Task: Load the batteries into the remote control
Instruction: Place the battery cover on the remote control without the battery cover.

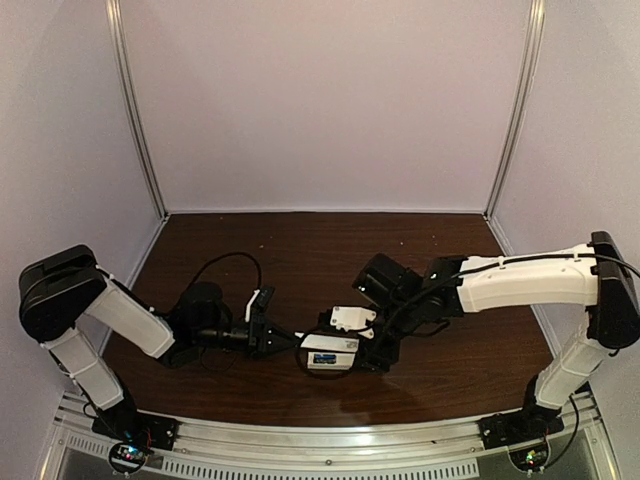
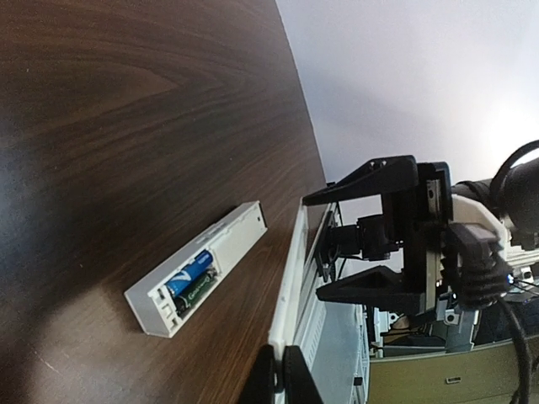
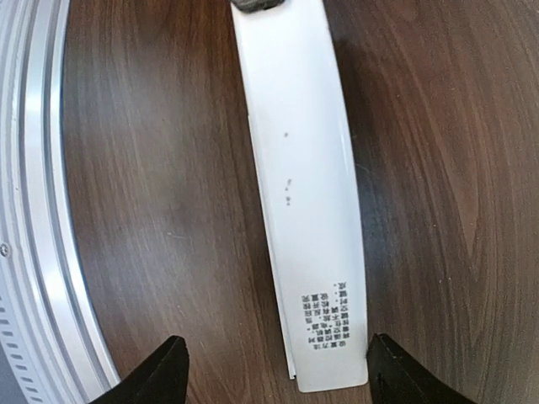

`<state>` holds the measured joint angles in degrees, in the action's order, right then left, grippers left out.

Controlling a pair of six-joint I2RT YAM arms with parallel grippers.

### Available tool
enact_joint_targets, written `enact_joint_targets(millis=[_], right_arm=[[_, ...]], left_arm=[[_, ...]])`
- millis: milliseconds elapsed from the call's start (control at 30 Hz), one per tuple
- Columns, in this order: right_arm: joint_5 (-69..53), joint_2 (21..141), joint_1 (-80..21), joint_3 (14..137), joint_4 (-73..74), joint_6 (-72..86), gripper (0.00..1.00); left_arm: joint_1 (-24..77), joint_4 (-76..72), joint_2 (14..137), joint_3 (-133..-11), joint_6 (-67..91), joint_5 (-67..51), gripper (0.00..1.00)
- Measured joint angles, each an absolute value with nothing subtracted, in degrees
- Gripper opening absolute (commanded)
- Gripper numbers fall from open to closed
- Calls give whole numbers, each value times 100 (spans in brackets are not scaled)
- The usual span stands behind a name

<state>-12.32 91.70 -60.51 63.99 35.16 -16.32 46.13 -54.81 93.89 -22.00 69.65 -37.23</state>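
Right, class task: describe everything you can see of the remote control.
The remote control is a slim white plastic bar lying flat on the dark wooden table, recess side up. Two batteries sit side by side in its uncovered recess near one end, one blue, one darker. Nothing else touches it.

Left tool [image 2: 282, 360] pinched shut; right tool [image 3: 276, 341] spread wide (arms angled inward).

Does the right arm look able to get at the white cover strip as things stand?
Probably yes. The right gripper is open, its fingers either side of the free end of the cover strip, with nothing between; the left gripper holds the far end.
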Motion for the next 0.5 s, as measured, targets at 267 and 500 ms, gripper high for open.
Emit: enact_joint_targets(millis=[267, 500], right_arm=[[-910, 9865, -6191, 6814, 3693, -1942, 72], [-681, 10302, -6200, 7072, 3789, -2086, 66]], left_arm=[[4777, -5725, 9832, -2198, 7159, -3656, 0], [4823, -6182, 10256, -2198, 7467, -3623, 0]])
